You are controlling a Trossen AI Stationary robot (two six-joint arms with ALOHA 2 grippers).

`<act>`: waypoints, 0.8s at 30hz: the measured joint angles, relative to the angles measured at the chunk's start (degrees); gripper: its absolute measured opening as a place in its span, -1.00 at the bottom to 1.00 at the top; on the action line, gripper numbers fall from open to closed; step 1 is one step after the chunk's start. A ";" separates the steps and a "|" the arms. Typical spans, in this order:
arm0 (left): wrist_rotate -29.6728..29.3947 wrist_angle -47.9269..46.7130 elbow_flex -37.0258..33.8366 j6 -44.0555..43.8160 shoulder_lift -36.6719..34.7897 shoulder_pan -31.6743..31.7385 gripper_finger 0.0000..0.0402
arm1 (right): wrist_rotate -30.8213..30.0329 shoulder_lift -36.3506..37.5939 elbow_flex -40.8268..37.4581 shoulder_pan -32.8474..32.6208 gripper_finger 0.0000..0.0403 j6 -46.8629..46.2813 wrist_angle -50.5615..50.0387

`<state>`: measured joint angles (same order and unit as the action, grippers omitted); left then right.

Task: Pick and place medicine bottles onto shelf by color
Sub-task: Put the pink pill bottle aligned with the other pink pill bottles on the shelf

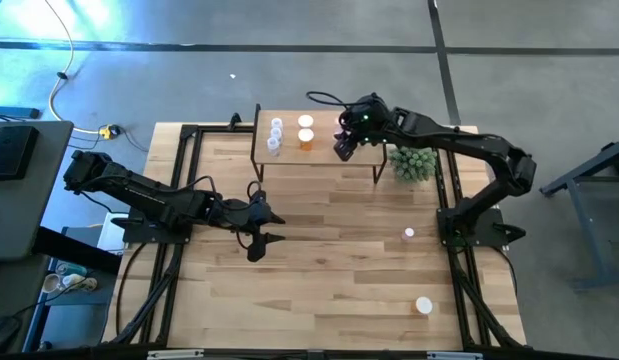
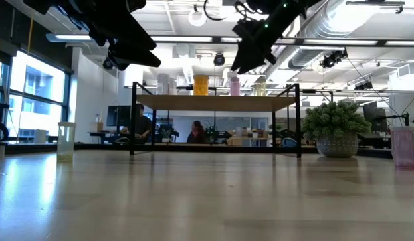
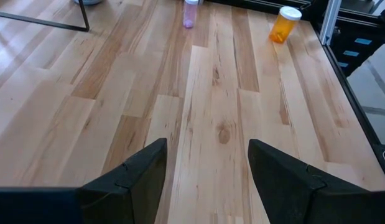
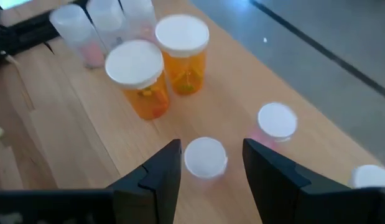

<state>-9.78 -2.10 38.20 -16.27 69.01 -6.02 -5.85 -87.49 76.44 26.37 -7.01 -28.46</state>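
Bare wood planks of the table (image 1: 329, 260) fill the near ground, wide and free between the two arms. From above, the shelf (image 1: 324, 148) stands at the far edge beside a green spiky plant (image 1: 413, 162); the low view shows it raised on thin black legs, with an office, ceiling ducts and seated people behind. The right tool (image 1: 345, 146) hangs over the shelf's right part, its fingers apart with a pink bottle (image 4: 205, 157) standing between them, not gripped. Its wrist view shows the shelf crowded: two orange bottles (image 4: 137, 78) side by side, clear bottles (image 4: 80, 34) behind them, another pink one (image 4: 277, 121) near. The left tool (image 1: 261, 226) hovers above mid-table, fingers spread on nothing. Its wrist view finds a pink bottle on the table (image 3: 190, 12) upright and an orange bottle on the table (image 3: 284, 23) standing near the table's edge.
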 joint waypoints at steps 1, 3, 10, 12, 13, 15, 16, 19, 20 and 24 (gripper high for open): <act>0.00 -0.08 0.00 0.00 0.00 0.00 0.07 | -0.02 0.51 0.00 0.00 -0.19 0.36 -0.09; 0.00 -0.56 0.00 -0.01 0.00 0.00 0.07 | 0.13 1.94 0.00 -0.03 -0.19 1.03 -1.01; -0.40 -2.66 0.02 -1.60 0.00 -0.04 0.07 | 0.20 8.11 0.00 -3.37 -0.19 1.78 -11.12; -1.34 -2.90 0.02 -2.13 0.00 -0.07 0.07 | 0.29 9.68 0.00 -5.26 -0.19 3.41 -14.64; -1.73 -2.85 0.02 -2.45 0.00 -0.07 0.07 | 0.30 10.34 0.00 -6.31 -0.19 4.06 -16.48; -2.51 -2.85 0.02 -2.68 0.00 -0.04 0.07 | 0.33 11.30 -0.06 -8.57 -0.19 4.32 -20.69; -2.89 -2.85 0.02 -2.90 0.00 -0.04 0.07 | 0.31 11.82 -0.52 -9.77 -0.19 4.17 -21.83; -3.23 -2.84 0.02 -3.04 0.00 -0.04 0.07 | 0.33 13.30 -3.76 -13.25 -0.19 2.21 -23.79; -3.26 -2.85 0.02 -3.04 -0.02 -0.04 0.07 | 0.32 13.79 -5.20 -14.28 -0.19 1.28 -23.63; -3.28 -2.83 0.02 -3.04 0.00 -0.04 0.07 | -0.45 15.97 -10.37 -18.52 -0.19 -4.62 -23.57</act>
<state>-13.06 -4.93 38.22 -19.31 69.01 -6.07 -6.30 -71.51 66.08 7.85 -11.62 -52.02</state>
